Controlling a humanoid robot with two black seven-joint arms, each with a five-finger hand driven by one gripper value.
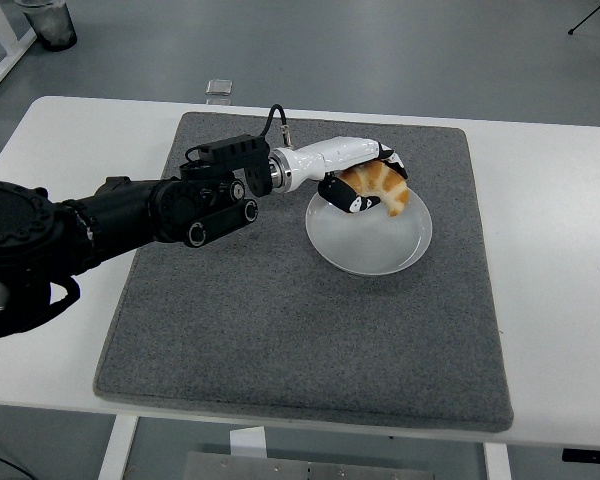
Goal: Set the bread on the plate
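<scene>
Your left hand (365, 185) gripped the bread (383, 186) over the plate (370, 255) | likely light, soft, flaky | hold its thick middle gently

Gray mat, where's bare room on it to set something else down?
The gray mat is bare along its near half and right strip beside the plate. Crowded: the far middle, where the left robot hand holds the bread over the plate.

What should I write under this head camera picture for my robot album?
Left robot hand holds a croissant just over the white plate on the gray mat.
</scene>
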